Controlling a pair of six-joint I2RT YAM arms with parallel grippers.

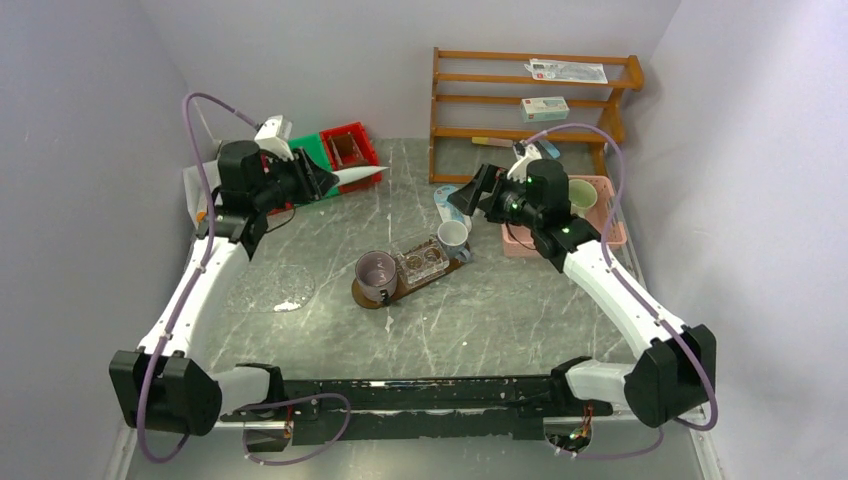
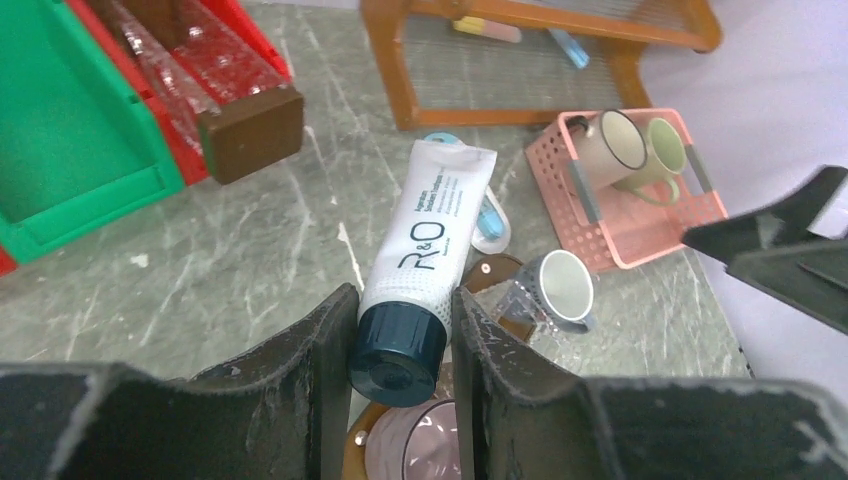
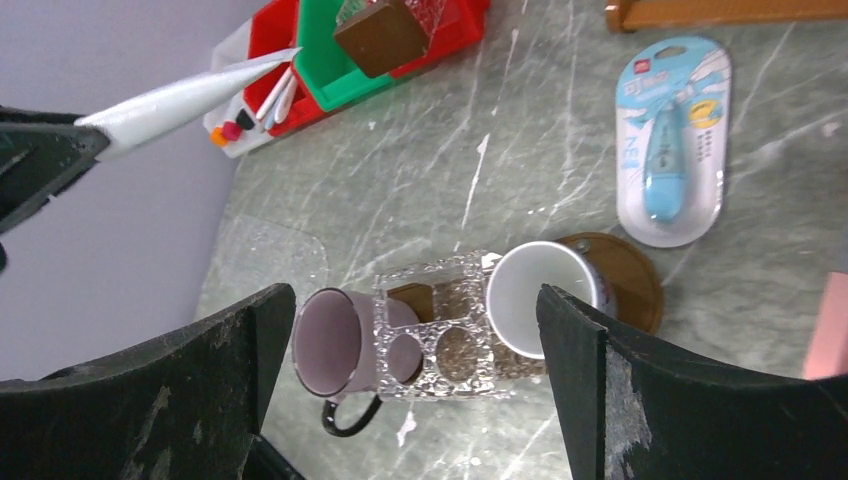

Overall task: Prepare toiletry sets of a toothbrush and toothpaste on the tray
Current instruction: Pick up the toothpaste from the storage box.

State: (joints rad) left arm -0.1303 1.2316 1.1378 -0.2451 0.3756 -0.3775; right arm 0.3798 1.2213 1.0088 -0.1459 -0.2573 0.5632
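Your top camera sat high behind the arm bases and looked down and forward over the whole table (image 1: 520, 320) to the back wall, from well off. Your left wrist camera peered out between its own fingers (image 2: 300, 370), close on the white tube (image 2: 430, 230), facing across toward the pink basket (image 2: 640, 215) and wooden rack (image 2: 400, 60). Your right wrist camera looked steeply down, nearer the table, onto the tray (image 3: 625, 285). All three views shared the tray, the white mug (image 3: 540, 290) and the green bin (image 2: 70, 130).

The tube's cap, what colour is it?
Dark blue cap on a white tube; clearest in the left wrist view.
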